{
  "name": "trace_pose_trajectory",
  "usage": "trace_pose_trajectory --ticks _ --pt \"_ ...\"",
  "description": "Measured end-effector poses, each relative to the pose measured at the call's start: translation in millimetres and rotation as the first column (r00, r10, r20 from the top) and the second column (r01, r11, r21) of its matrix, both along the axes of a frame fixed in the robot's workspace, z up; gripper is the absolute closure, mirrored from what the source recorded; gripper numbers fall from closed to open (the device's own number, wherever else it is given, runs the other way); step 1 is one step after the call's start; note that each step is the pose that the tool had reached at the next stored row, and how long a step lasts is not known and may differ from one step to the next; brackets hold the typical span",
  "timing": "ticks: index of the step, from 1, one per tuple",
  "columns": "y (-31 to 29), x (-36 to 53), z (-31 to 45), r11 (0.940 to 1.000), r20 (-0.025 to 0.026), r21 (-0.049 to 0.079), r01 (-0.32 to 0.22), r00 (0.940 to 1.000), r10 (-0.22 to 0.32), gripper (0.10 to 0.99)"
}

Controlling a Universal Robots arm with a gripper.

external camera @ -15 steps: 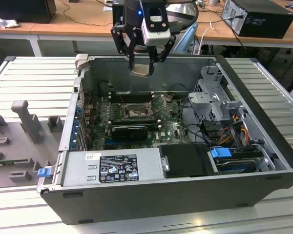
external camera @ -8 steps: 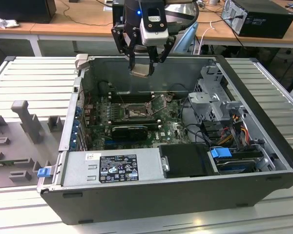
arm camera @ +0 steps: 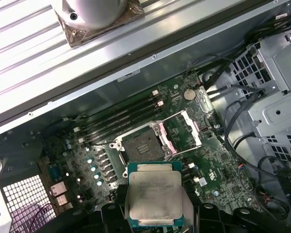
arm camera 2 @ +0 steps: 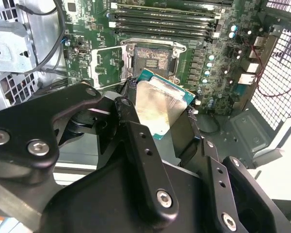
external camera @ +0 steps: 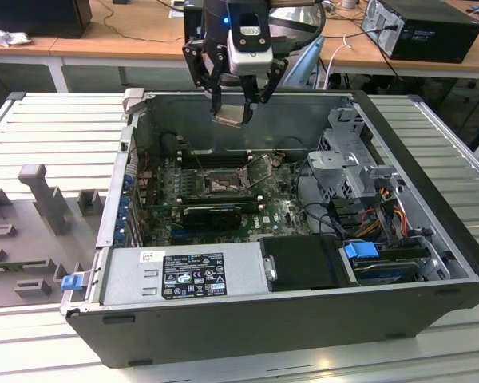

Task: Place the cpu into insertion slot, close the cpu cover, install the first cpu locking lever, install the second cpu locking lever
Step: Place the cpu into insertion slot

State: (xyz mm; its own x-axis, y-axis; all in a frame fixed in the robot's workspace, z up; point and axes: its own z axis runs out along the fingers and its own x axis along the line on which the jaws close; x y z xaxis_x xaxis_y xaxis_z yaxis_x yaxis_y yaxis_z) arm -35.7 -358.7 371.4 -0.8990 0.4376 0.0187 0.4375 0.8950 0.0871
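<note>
Now, my gripper (external camera: 235, 113) grasping the cpu (external camera: 230, 120), above the case (external camera: 263, 329) in the exterior view, first wrist view shows me the insertion slot (arm camera: 143, 146), cpu cover (arm camera: 185, 128) flipped open.

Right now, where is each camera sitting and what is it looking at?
Exterior view: off the arm, above the open computer case, looking down inside; the tool holds the cpu over it.
Second wrist view: on the arm, looking past the tool's black links at the cpu and insertion slot.
First wrist view: on the arm, looking down at the motherboard; black tool parts flank the cpu.
Both wrist views share the cpu and the open insertion slot.
</note>
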Motion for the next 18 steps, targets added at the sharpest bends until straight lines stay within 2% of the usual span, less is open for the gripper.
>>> trace_pose_trajectory --ticks 12,18 --pt "0.0 0.0 -0.4 0.9986 0.0001 0.000 0.052 0.9986 -0.052 0.561" --pt "0.0 0.0 -0.6 0.9956 0.0001 -0.001 0.094 0.9956 -0.094 0.561"
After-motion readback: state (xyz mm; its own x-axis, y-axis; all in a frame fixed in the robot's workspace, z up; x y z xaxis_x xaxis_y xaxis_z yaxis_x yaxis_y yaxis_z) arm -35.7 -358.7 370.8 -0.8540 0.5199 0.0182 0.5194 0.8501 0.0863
